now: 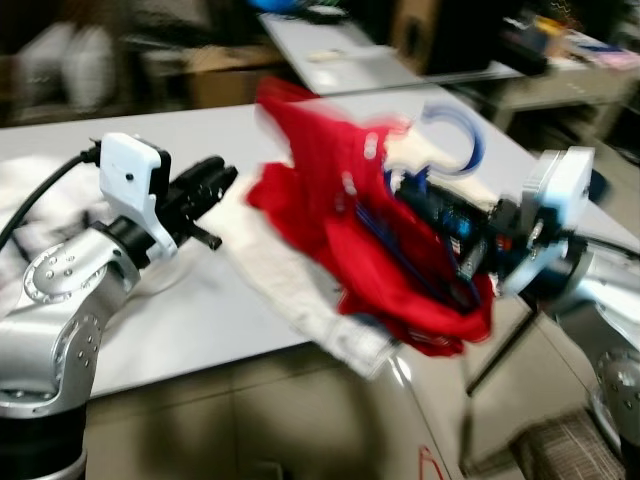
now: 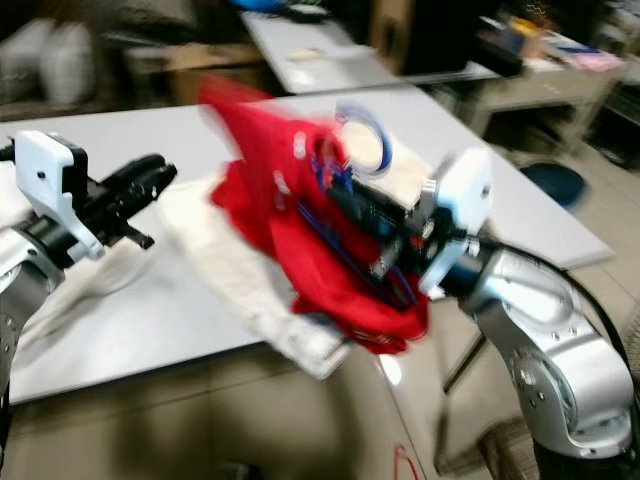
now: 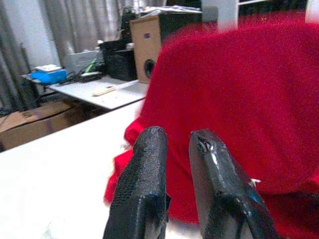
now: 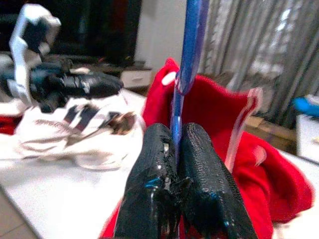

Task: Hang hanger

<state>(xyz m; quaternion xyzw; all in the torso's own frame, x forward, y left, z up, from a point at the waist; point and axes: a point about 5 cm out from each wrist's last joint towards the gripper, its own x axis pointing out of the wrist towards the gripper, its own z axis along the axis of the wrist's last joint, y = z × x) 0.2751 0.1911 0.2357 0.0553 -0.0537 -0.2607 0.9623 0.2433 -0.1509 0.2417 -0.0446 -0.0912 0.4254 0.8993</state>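
Head views are blurring; the camera is likely in motion, so details are soft.

Right gripper (image 4: 172, 149) is sitting at centre-right of the left eye frame, its two black fingers pressed together on the thin blue hanger (image 4: 192, 45). The hanger shaft is running straight up out of the fingers in the right wrist view, so its long axis is lying in line with the gripper. Its curved blue hook (image 1: 458, 135) is showing just above centre-right.

A red garment (image 1: 340, 230) is draping over the hanger and spilling down past the front edge of the white table (image 1: 150, 330), with a white cloth (image 1: 300, 300) trailing beneath it.

Left gripper (image 1: 205, 190) is hovering at left-centre above the table, pointing toward the red garment but apart from it. Its fingers (image 3: 144, 179) are standing slightly apart, holding nothing.

Judgement: the right arm is carrying the load, so the hanging move belongs to it. No rail is visible yet; the hook is pointing up and away from the gripper.
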